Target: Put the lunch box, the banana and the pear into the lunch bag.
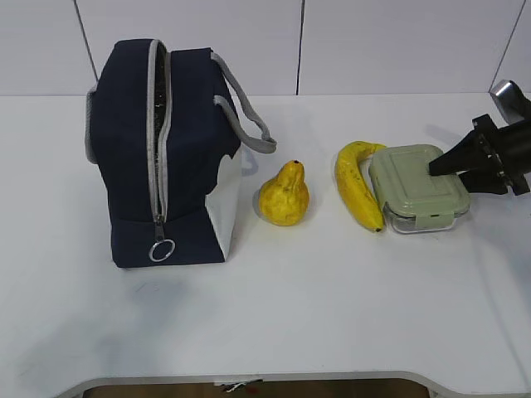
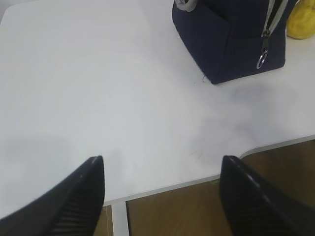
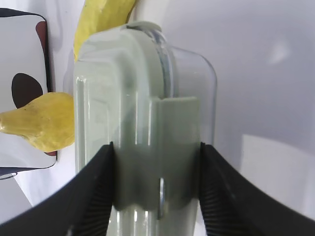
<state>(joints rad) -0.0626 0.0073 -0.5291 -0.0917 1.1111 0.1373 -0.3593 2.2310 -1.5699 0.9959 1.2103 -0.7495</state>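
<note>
The lunch box [image 1: 415,186] with its green lid lies at the right of the table, and it fills the right wrist view [image 3: 142,98]. My right gripper [image 1: 436,166] [image 3: 156,145] is shut on its right end, one finger on the lid side and one on the clear base. The banana [image 1: 355,186] [image 3: 101,19] lies against the box's left side. The pear [image 1: 284,195] [image 3: 44,123] stands between the banana and the lunch bag [image 1: 158,149] [image 2: 231,39]. The bag stands upright at the left, with its ring pull [image 1: 162,249] low on the front. My left gripper [image 2: 162,160] is open and empty.
The left gripper hangs over the table's front edge [image 2: 162,189], well left of the bag, and does not show in the exterior view. The bag's grey handles [image 1: 249,116] droop toward the pear. A white wall stands behind the table.
</note>
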